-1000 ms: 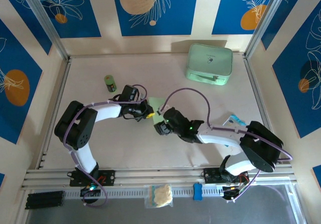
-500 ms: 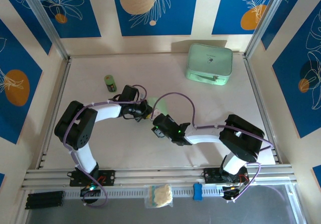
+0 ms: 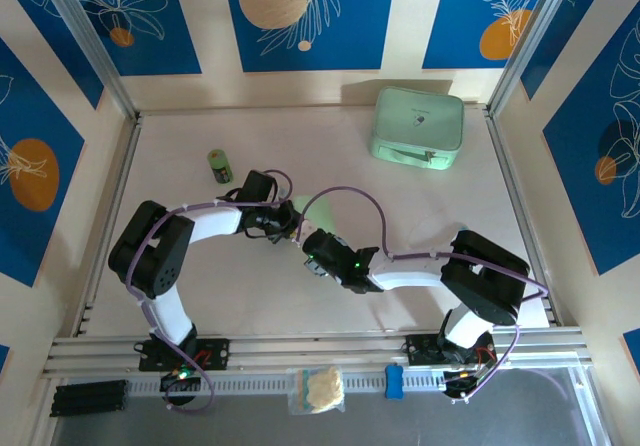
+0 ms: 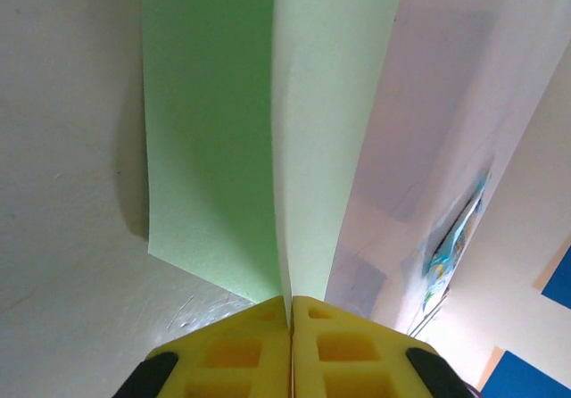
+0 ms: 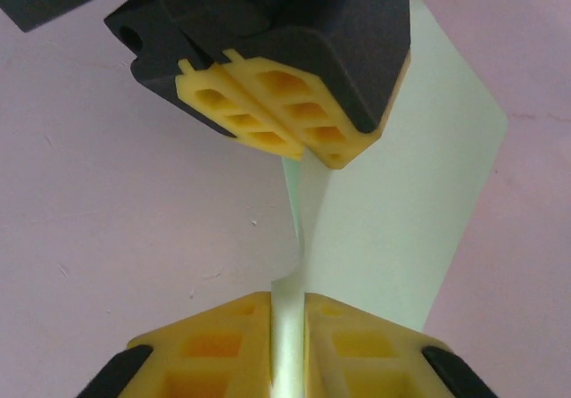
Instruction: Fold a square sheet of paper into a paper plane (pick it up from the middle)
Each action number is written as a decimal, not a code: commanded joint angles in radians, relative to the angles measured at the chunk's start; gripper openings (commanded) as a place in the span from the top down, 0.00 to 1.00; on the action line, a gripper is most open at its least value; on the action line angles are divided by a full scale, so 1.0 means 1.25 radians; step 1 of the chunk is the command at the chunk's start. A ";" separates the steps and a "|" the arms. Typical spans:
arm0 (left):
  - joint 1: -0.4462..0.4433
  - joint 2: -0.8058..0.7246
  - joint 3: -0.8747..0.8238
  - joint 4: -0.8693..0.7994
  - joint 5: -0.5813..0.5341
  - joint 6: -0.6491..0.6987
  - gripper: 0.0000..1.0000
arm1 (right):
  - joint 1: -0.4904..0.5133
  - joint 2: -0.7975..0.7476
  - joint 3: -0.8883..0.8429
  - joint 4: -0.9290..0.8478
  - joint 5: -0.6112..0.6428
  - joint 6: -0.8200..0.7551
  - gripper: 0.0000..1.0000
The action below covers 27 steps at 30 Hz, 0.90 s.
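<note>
Near the middle of the table (image 3: pixel 420 216), the sheet of paper (image 4: pixel 214 148) is folded and lifted between the two arms. From above only a small pale green patch of it shows. In the left wrist view its two leaves, one greener and one paler, meet along a crease that runs straight into the left gripper (image 4: pixel 292 304), whose yellow pads are pressed together on that edge. In the right wrist view the right gripper (image 5: pixel 287 304) faces it closely, jaws narrow, pinching a strip of the same paper. Well apart, a small green bottle (image 3: pixel 219 166) stands far left and a mint-green case (image 3: pixel 417 126) lies far right.
</note>
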 commanded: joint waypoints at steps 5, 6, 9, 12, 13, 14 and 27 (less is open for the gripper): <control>0.011 -0.052 0.022 -0.090 -0.077 0.061 0.61 | 0.000 0.002 0.037 -0.028 -0.030 0.017 0.98; 0.017 -0.065 0.015 -0.097 -0.107 0.068 0.58 | -0.006 -0.002 0.038 -0.035 -0.050 0.026 1.00; 0.037 -0.099 0.009 -0.123 -0.167 0.099 0.49 | -0.031 -0.021 0.035 -0.059 -0.145 0.061 1.00; 0.045 -0.126 0.019 -0.134 -0.189 0.133 0.46 | -0.069 -0.034 0.037 -0.080 -0.276 0.096 1.00; 0.046 -0.130 0.026 -0.134 -0.188 0.143 0.45 | -0.079 -0.034 0.037 -0.084 -0.308 0.107 1.00; 0.045 -0.132 0.033 -0.134 -0.184 0.151 0.45 | -0.085 -0.034 0.036 -0.082 -0.324 0.114 1.00; 0.008 -0.004 0.094 -0.079 -0.088 0.185 0.57 | -0.140 -0.013 0.029 -0.039 -0.489 0.165 1.00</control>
